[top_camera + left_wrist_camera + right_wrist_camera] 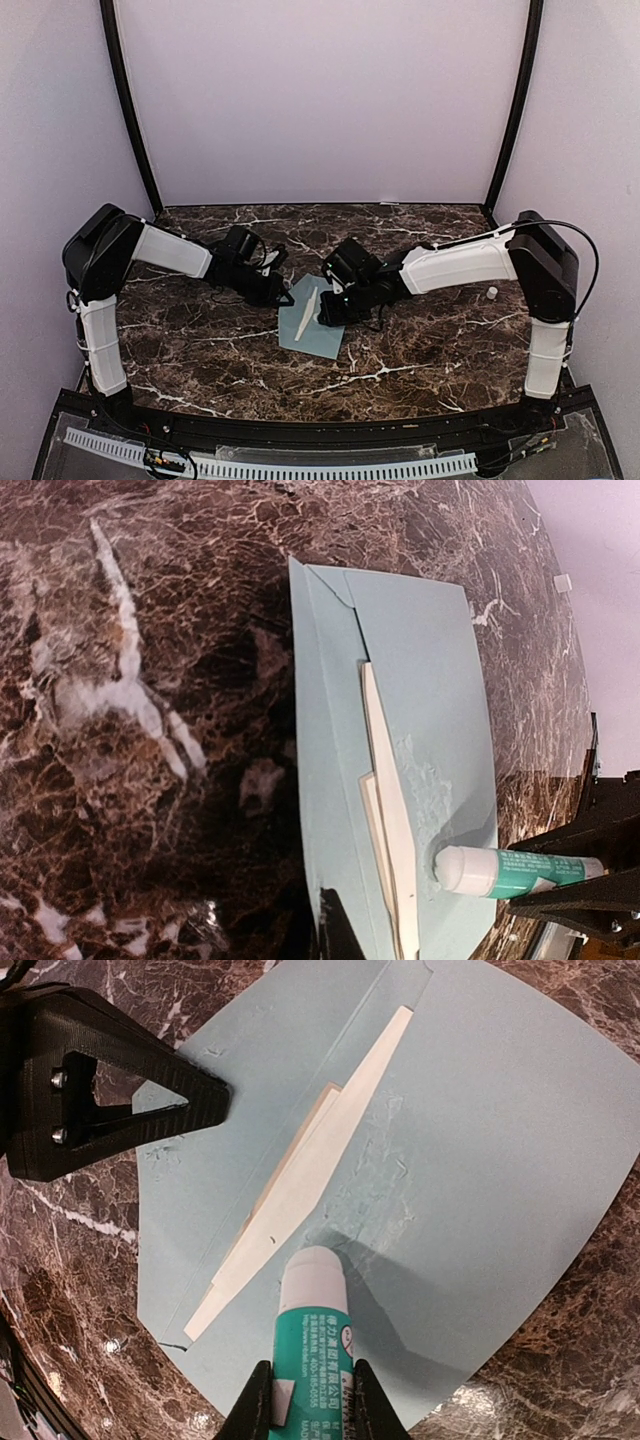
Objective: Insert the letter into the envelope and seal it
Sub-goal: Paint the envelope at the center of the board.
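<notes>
right gripper clamped on glue stick, tip on envelope just ahead; left gripper closed beside. risk: sideways stroke smearing glue onto letter.

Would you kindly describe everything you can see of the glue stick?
The glue stick is a small cylinder with a teal-green printed label and a white rounded tip, no cap on. The right pincer grips its body from both sides, holding it tilted, tip seemingly touching the pale teal envelope beside a cream paper strip. Glossy glue smears show on the envelope near the tip.
</notes>
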Robot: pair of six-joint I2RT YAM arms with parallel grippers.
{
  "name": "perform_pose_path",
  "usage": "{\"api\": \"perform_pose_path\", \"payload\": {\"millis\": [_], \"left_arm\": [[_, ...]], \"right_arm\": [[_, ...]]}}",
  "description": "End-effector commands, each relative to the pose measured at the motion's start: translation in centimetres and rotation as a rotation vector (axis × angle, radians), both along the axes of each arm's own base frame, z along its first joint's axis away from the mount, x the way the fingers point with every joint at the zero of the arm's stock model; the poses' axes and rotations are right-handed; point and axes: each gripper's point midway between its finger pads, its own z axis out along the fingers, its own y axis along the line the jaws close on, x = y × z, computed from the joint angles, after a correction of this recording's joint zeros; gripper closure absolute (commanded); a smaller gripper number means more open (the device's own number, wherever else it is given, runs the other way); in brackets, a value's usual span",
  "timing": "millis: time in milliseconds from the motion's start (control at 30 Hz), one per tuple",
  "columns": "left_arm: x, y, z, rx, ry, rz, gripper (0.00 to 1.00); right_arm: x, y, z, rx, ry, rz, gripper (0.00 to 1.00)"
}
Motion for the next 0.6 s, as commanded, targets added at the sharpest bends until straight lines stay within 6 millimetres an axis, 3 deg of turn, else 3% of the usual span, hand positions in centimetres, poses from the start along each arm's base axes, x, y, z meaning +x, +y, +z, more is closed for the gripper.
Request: {"api": "perform_pose_path", "payload": {"millis": [0, 567], "left_arm": [[-0.2, -0.1, -0.3, 0.009, 0.013, -0.014, 1.0], [-0.2, -0.3, -0.3, 0.004, 0.013, -0.019, 1.0]], "right_arm": [[-0.9, -0.6, -0.5, -0.027, 0.018, 0.003, 1.0], [1.0, -1.7, -2.1, -0.094, 0.005, -0.036, 1.0]]}}
